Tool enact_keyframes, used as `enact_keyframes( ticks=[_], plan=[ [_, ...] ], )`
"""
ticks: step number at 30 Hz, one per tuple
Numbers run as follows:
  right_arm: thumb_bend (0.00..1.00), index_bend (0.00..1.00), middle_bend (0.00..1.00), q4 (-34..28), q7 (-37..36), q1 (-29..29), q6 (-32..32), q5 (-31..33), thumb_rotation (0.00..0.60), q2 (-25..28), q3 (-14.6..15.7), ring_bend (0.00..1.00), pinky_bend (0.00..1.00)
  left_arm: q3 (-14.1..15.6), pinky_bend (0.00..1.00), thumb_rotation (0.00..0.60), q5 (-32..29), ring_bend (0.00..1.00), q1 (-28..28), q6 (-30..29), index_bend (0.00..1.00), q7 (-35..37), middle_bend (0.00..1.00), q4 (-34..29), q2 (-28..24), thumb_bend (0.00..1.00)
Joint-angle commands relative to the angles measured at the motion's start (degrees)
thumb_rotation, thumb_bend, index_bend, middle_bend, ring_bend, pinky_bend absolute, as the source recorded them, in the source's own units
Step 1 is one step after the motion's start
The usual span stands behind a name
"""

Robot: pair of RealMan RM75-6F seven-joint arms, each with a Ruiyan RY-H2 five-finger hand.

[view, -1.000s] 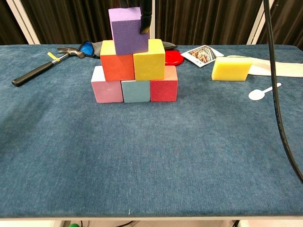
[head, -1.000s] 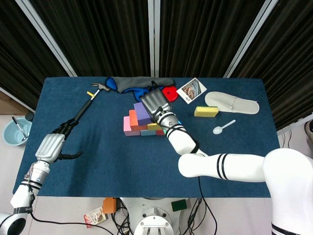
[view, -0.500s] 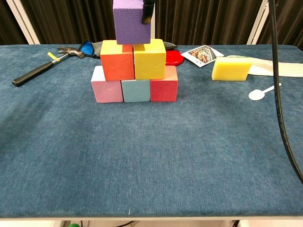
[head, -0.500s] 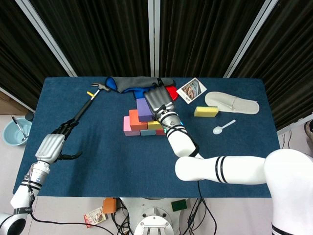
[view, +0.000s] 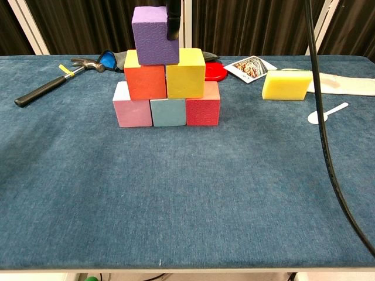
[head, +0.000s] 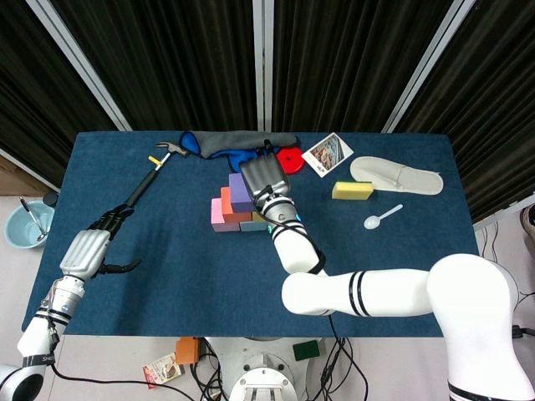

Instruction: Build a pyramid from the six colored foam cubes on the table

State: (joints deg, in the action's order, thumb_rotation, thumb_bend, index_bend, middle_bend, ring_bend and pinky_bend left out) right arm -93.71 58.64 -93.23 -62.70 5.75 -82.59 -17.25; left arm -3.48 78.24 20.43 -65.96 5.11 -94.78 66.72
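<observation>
A pyramid of foam cubes stands at the table's middle back. Its bottom row is a pink cube (view: 132, 112), a light blue cube (view: 167, 112) and a red cube (view: 203, 111). An orange cube (view: 145, 82) and a yellow cube (view: 185, 73) sit on them. The purple cube (view: 154, 35) rests on top, shifted a little toward the orange one. My right hand (head: 263, 177) hovers over the stack and grips the purple cube (head: 239, 192), with a dark finger (view: 173, 20) on its right side. My left hand (head: 86, 251) lies open near the left table edge, holding nothing.
A hammer (view: 53, 85) lies at the back left. Behind the stack are a blue and grey cloth (head: 234, 144), a red disc (head: 291, 159) and a picture card (view: 249, 67). A yellow sponge (view: 286, 85), white spoon (view: 325, 112) and white slipper (head: 397, 175) lie right.
The right hand lifted the purple cube off the second row, then brought it down and to the left onto the orange and yellow cubes. The left hand stayed put.
</observation>
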Motion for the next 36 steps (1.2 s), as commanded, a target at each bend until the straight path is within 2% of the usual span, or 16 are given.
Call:
enact_keyframes(
  ticks=[1, 18, 27, 33, 36],
  plan=[
    [0.15, 0.42, 0.32, 0.2, 0.5, 0.2, -0.1, 0.3, 0.600, -0.2, -0.3, 0.14, 0.00, 0.0, 0.21, 0.456, 0.0, 0.06, -0.1, 0.0, 0.08, 0.1, 0.03, 0.2, 0.1, 0.15],
    [0.15, 0.41, 0.32, -0.2, 3.7, 1.1, -1.5, 0.8, 0.600, -0.4, -2.3, 0.14, 0.00, 0.0, 0.21, 0.452, 0.2, 0.06, 0.0, 0.2, 0.08, 0.7, 0.03, 0.7, 0.2, 0.15],
    [0.15, 0.38, 0.30, 0.4, 5.4, 1.2, -1.7, 1.1, 0.600, -1.5, -2.7, 0.13, 0.00, 0.0, 0.21, 0.452, 0.2, 0.06, -0.2, -0.1, 0.08, 0.9, 0.03, 0.8, 0.2, 0.15],
    [0.15, 0.25, 0.25, 0.0, 6.3, 1.3, -2.2, 1.2, 0.600, -1.6, -3.2, 0.13, 0.00, 0.0, 0.21, 0.463, 0.2, 0.06, -0.3, -0.3, 0.08, 1.1, 0.03, 1.0, 0.3, 0.15],
    [0.14, 0.18, 0.22, -0.2, 6.5, 1.5, -2.3, 1.4, 0.600, -1.6, -3.5, 0.13, 0.00, 0.0, 0.21, 0.448, 0.3, 0.06, -0.3, -0.2, 0.08, 1.1, 0.03, 1.1, 0.3, 0.15]
  ],
)
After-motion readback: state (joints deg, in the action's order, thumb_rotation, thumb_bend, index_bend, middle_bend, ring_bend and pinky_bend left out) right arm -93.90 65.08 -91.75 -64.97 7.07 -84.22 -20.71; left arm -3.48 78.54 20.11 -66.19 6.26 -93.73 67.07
